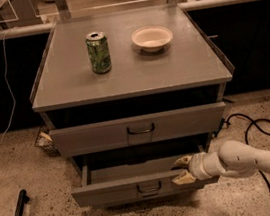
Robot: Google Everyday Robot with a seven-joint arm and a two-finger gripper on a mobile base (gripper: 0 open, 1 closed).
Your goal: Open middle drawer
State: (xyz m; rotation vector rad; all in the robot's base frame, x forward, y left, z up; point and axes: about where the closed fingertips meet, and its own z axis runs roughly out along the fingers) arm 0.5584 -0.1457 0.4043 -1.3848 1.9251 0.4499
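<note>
While middle drawer (112, 191) gapes, gripper (183, 170) touches its front

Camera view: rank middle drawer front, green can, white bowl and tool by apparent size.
1. middle drawer front
2-3. white bowl and green can: alike, unranked
4. tool, at the drawer's right front edge

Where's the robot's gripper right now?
Low and right of centre in the camera view, the gripper sits at the front edge of the middle drawer, right of its handle and below the top drawer.
</note>
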